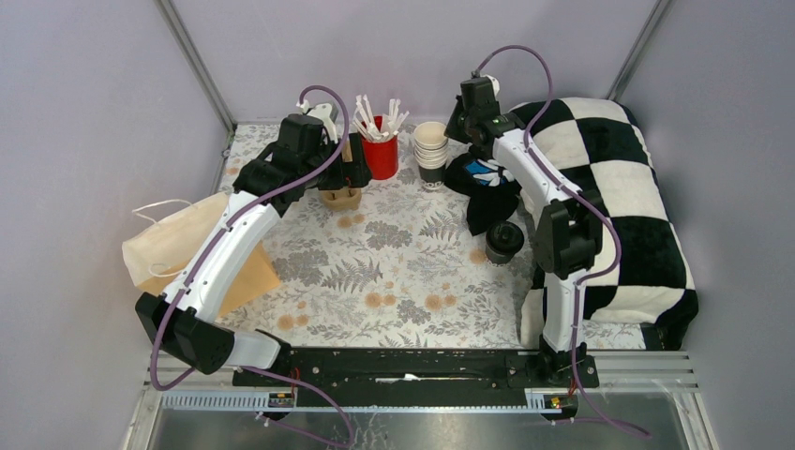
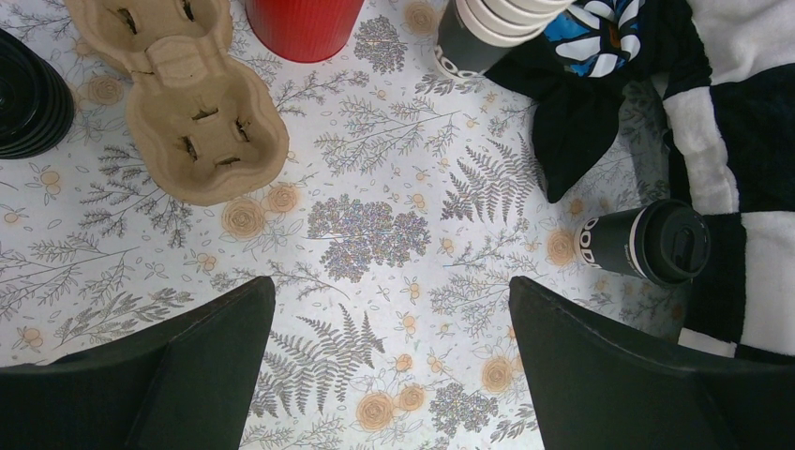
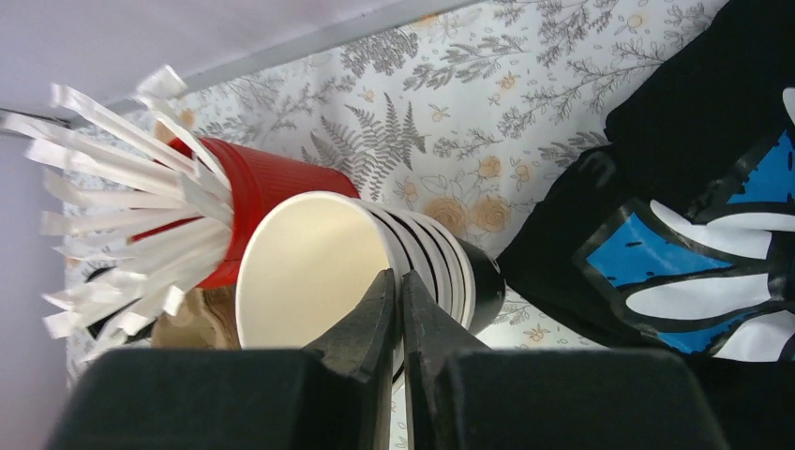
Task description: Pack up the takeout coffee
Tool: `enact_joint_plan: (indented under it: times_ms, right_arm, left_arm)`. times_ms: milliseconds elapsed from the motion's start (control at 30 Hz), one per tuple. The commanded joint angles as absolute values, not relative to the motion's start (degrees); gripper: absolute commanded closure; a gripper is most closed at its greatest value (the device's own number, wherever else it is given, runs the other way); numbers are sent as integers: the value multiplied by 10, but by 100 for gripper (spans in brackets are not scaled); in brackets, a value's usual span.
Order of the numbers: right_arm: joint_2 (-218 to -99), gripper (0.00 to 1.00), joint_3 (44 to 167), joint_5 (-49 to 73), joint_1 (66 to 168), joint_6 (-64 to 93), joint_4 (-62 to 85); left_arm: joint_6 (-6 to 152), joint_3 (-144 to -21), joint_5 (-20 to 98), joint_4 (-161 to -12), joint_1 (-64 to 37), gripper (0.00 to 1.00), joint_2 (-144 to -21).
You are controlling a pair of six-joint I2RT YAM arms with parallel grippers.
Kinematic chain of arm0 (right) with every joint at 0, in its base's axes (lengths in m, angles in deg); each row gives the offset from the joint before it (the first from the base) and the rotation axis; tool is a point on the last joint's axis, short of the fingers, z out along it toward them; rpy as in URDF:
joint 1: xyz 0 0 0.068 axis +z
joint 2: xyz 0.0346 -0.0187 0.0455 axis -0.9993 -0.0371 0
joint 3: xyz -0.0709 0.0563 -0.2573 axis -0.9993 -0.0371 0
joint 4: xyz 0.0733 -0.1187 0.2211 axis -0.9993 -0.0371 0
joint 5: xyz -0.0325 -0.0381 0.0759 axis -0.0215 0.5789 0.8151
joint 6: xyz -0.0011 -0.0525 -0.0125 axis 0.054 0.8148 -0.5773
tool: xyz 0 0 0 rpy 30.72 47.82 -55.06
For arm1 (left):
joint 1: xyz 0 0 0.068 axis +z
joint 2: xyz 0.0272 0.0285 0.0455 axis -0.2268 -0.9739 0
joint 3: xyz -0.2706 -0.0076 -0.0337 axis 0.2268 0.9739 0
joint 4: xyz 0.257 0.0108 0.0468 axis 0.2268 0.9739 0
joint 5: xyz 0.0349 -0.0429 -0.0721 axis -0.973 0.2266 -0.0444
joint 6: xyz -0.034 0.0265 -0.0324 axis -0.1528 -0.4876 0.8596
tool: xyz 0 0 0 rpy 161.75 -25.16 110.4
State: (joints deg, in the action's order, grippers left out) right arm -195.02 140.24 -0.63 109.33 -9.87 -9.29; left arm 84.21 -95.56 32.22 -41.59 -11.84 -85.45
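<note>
Packing not begun: one lidded cup (image 2: pixel 647 242) sits beside the blanket (image 2: pixel 698 141), carrier (image 2: pixel 150 103) empty, left gripper (image 2: pixel 389 300) spread wide, right gripper (image 3: pixel 398 291) pinched closed.

Your left arm (image 1: pixel 225 244) stretches forward and inward from its base, wrist tipped down. Your left claw (image 2: pixel 387 314) hangs wide open, its fingers (image 2: pixel 187 366) well apart. Your right arm (image 1: pixel 534 173) stands folded at the elbow and reaches toward the back. Your right claw (image 3: pixel 397 286) is pinched together, its tips touching or nearly so.
</note>
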Motion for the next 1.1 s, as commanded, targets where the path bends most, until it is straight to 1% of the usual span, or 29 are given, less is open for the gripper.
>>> enact_joint_plan:
  times_ms: [0,33,67,100,133,167,233,267,300,333,367,400,467,500,567,633,700,733,900,1000,1067]
  right_arm:
    - [-1933,100,1464,23,1083,-110,-99]
    - [-1922,100,1446,8,1090,-95,-82]
    - [-1890,100,1384,-14,1105,-78,-10]
    - [-1888,100,1372,-14,1107,-85,2]
    - [-1911,100,1418,24,1093,-109,-57]
    - [-1922,100,1452,36,1088,-113,-90]
    - [-1889,100,1369,-6,1112,-85,24]
    - [-1915,100,1409,23,1103,-108,-20]
    - [-1949,100,1473,71,1090,-117,-93]
    - [-1943,100,1470,67,1094,-109,-93]
    - [-1911,100,1403,54,1104,-106,-14]
    - [-1891,100,1363,57,1103,-119,25]
    - [-1918,100,1403,96,1088,-138,-35]
    - [-1913,100,1396,108,1085,-147,-32]
    - [-1890,100,1335,128,1083,-175,25]
    - [-1882,100,1305,141,1082,-179,43]
    - [-1865,100,1260,146,1082,-178,70]
    - [-1857,100,1237,145,1081,-175,85]
    - [-1833,100,1199,151,1082,-169,111]
    - [-1821,100,1206,146,1082,-163,100]
    - [-1816,100,1228,137,1083,-156,74]
  left_arm:
    - [842,-983,330,-434,-120,1,-854]
    - [842,-987,333,-433,-120,1,-856]
    - [843,-985,334,-435,-120,1,-855]
    - [844,-982,333,-438,-120,1,-853]
    - [844,-980,333,-438,-120,1,-854]
    - [845,-981,335,-435,-120,1,-856]
    - [848,-975,339,-439,-120,1,-850]
    - [849,-971,339,-442,-120,1,-851]
    - [850,-975,343,-440,-120,1,-856]
    - [851,-980,350,-439,-120,1,-860]
    - [855,-980,361,-446,-120,1,-862]
    - [862,-978,374,-452,-118,1,-865]
    - [889,-971,417,-470,-109,1,-876]
    - [909,-963,454,-486,-104,1,-880]
    - [967,-929,529,-537,-93,1,-895]
    - [1044,-889,596,-606,-84,1,-909]
    - [1128,-852,640,-682,-83,2,-922]
    - [1163,-839,650,-710,-83,4,-931]
    - [1287,-798,646,-813,-83,12,-952]
    - [1268,-804,614,-785,-83,12,-938]
    - [1249,-799,601,-754,-83,10,-923]
